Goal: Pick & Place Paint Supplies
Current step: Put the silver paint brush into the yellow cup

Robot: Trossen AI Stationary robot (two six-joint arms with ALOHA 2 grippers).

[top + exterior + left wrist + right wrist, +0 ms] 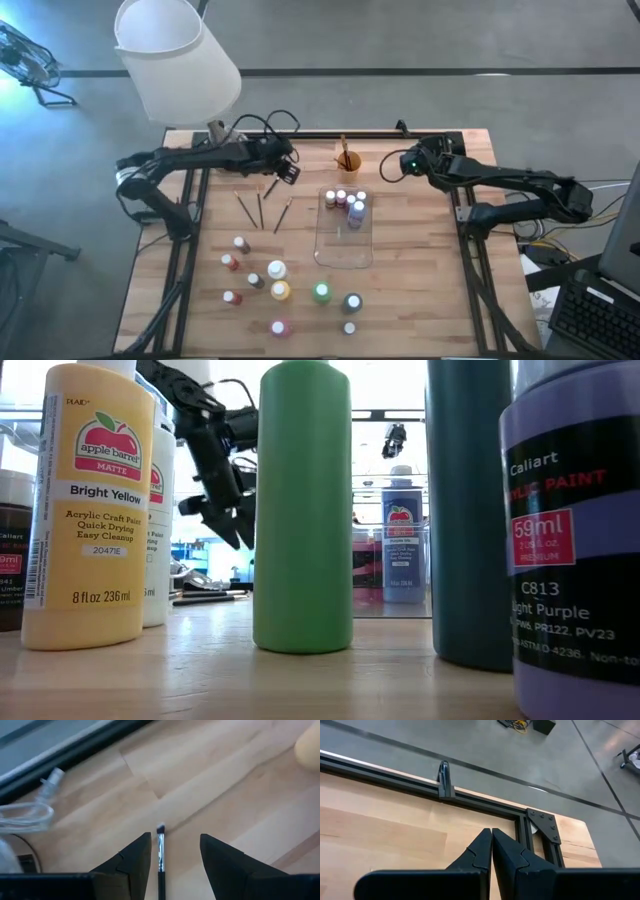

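Fingers (132, 862) of the left gripper (172, 855) stand spread, with a brush (160, 855) lying between them; its bristle tip points away from the wrist, and it touches neither pad (whether the brush rests on the table or hangs just above it, I cannot tell). In the high view the left gripper (287, 170) sits at about 11 o'clock from the table's (420, 300) centre, near the back edge. Three more brushes (262, 207) lie loose on the wood just toward 6 o'clock from it.

The right gripper (491, 845) has its fingers pressed together on nothing; it waits near the back rail at about 1 o'clock (408, 162).

Between the two grippers, at 12 o'clock, the orange cup (348, 160) holds a couple of upright brushes. Just toward 6 o'clock from the cup lies the clear tray (345, 255), with five or so small bottles (345, 200) clustered at its far end.

The remaining bottles stand loose across the front half of the table, from 8 to 6 o'clock: a white one (276, 269), a yellow one (281, 291), a green one (321, 292), a dark teal one (353, 302), and small red and brown ones (231, 262) to the left. The low view looks past the yellow (85, 510), green (303, 510) and purple (575, 540) bottles close up.
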